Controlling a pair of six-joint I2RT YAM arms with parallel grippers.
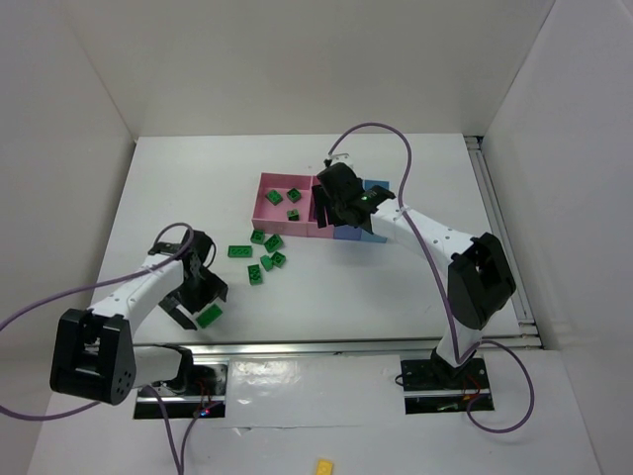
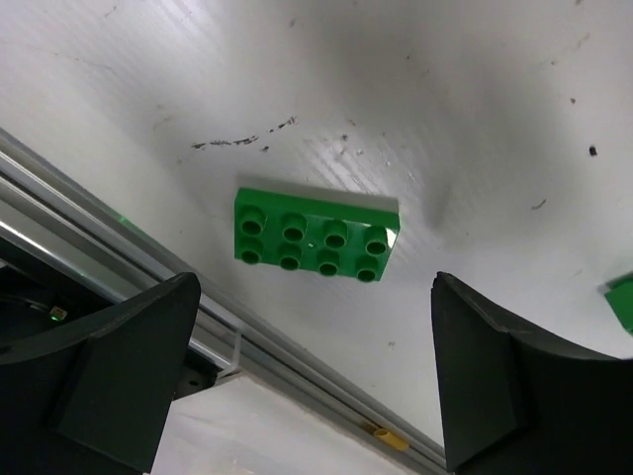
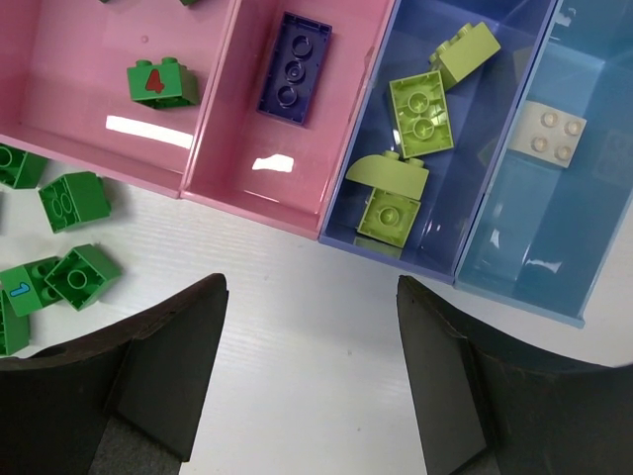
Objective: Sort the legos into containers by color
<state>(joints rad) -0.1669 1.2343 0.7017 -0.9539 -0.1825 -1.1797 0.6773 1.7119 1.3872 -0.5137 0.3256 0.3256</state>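
Note:
A green 2x4 lego (image 2: 315, 237) lies flat on the white table near its front edge, also seen from above (image 1: 209, 317). My left gripper (image 2: 315, 309) (image 1: 196, 300) hangs over it, open and empty. Several green legos (image 1: 262, 255) lie loose left of the containers (image 1: 265, 224). My right gripper (image 3: 312, 297) (image 1: 341, 206) is open and empty above the tray's near wall. One pink compartment (image 3: 59, 129) holds three green legos (image 3: 161, 82). Another pink one holds the dark purple lego (image 3: 295, 67). Yellow-green legos (image 3: 420, 114) sit in the blue compartment (image 3: 396, 245). A beige lego (image 3: 549, 134) sits in the light-blue one (image 3: 524, 287).
An aluminium rail (image 1: 326, 346) (image 2: 148, 272) runs along the table's near edge, close to the left gripper. White walls enclose the table on three sides. A bright yellow brick (image 1: 324, 465) lies off the table in front.

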